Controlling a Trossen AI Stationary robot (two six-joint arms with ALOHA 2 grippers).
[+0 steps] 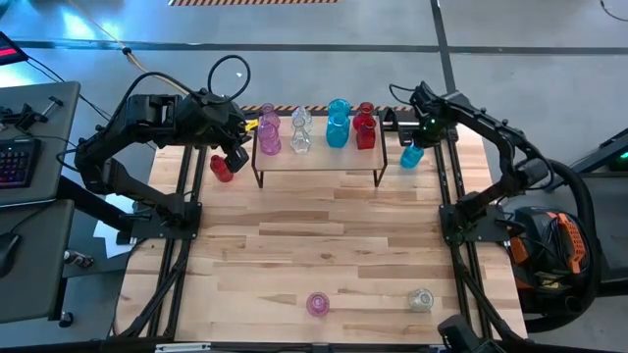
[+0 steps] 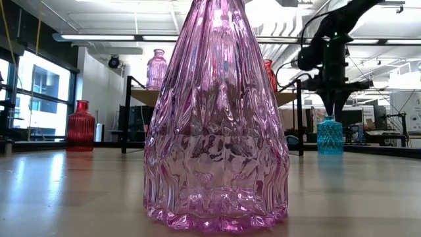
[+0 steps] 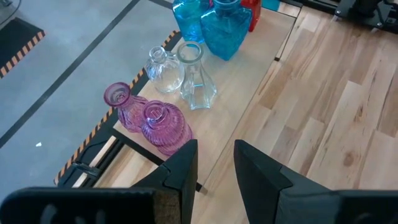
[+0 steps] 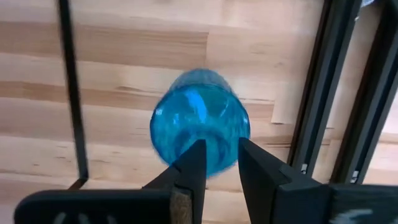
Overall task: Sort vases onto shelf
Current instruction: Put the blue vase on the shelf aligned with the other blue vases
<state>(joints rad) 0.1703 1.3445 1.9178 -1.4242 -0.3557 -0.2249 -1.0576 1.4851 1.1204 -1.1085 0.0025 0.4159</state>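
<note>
The shelf [image 1: 319, 162] stands at the far middle of the table and carries two pink vases [image 3: 155, 121], two clear vases [image 3: 186, 78], two teal vases [image 1: 338, 126] and two red vases [image 1: 365, 126]. My left gripper [image 1: 235, 157] hovers by the shelf's left end, narrowly open and empty, beside a red vase [image 1: 222, 169] that stands on the table. My right gripper [image 2: 332, 108] points down over a teal vase [image 2: 330, 135] standing on the table right of the shelf. Its fingers [image 4: 193, 165] are a little apart just above the vase's mouth. My right gripper comes from above, pointing down, at the top of the teal vase [image 4: 199, 121], which stands upright on its base on the table. I cannot tell whether the fingertips touch the neck.
A pink vase [image 1: 317, 304] and a clear vase [image 1: 420, 299] stand near the table's near edge. The pink one fills the low view [image 2: 217, 118]. Black frame rails [image 1: 451, 186] run along both sides of the tabletop. The middle of the table is bare wood.
</note>
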